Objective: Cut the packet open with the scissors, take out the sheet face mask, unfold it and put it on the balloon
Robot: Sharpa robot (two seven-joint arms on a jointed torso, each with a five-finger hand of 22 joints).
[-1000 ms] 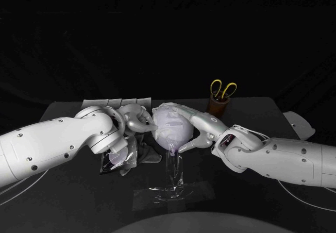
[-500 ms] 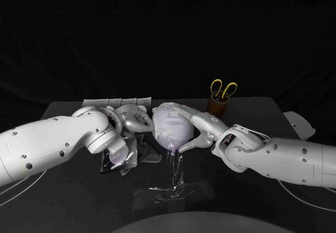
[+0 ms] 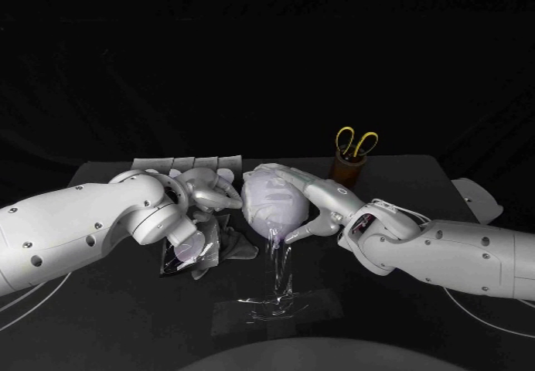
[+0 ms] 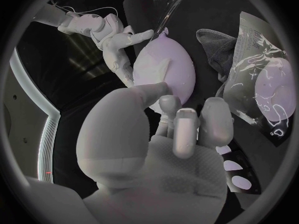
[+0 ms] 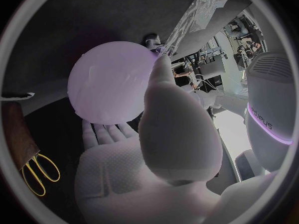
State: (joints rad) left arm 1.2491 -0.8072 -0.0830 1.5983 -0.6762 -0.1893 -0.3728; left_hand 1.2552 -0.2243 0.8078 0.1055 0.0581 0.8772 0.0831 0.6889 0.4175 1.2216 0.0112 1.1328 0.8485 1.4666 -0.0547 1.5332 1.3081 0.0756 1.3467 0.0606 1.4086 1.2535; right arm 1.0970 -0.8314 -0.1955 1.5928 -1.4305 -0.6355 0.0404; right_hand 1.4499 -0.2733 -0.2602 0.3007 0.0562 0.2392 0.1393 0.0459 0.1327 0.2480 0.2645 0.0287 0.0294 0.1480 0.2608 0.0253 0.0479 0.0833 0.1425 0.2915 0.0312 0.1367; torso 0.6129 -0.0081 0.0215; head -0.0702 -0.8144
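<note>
My right robot hand [image 3: 307, 197] cradles the balloon [image 3: 271, 205] between thumb and fingers, mid-counter on its clear stand [image 3: 273, 286]. My left robot hand [image 3: 212, 189], at the balloon's 9 o'clock, curls its fingers against it. I cannot tell whether they pinch anything. Uneven pressing could tip the stand or burst the balloon.

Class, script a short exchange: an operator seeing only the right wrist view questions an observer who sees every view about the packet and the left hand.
Operator: My right hand holds the balloon. Where is the packet?
Observer: The packet lies on the table, under the left arm.
Operator: And the left hand?
Observer: The left hand is at the balloon's other side, opposite yours, fingers towards it.
</note>
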